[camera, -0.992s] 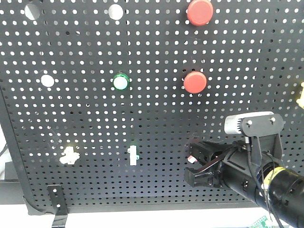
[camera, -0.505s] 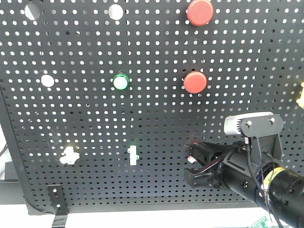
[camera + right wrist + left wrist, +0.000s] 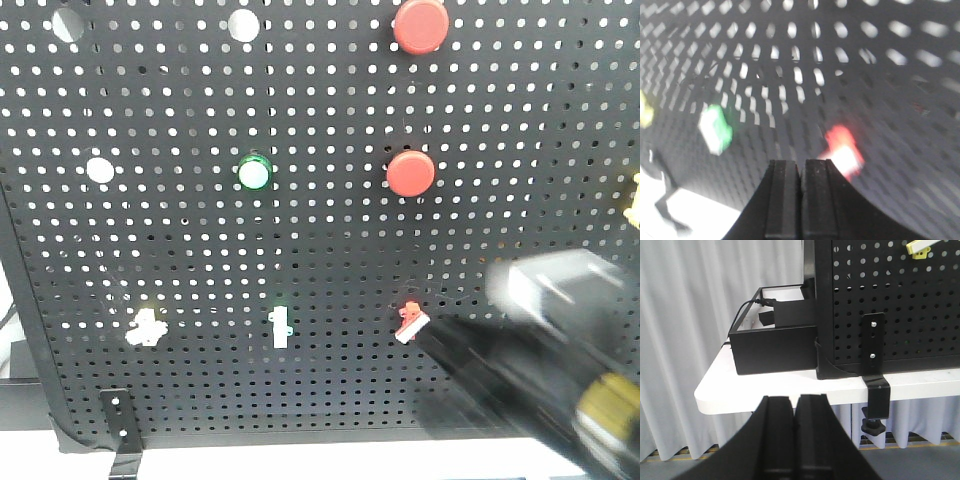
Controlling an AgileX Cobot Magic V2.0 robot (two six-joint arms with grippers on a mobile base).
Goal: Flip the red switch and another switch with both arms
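Our right gripper (image 3: 801,200) is clenched with nothing in it, and the red switch (image 3: 844,150) sits just beside its tip at about one o'clock. Our left gripper (image 3: 794,437) is clenched too, well away from the pegboard (image 3: 330,240); the yellow switch (image 3: 146,328) lies toward one o'clock.

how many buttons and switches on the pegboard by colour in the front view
Red round push buttons: 2, upper and lower
Green-ringed round button: 1
Red switch: 1
Yellow switches: 2, one pale
Green-and-white toggle: 1
Total: at least 7
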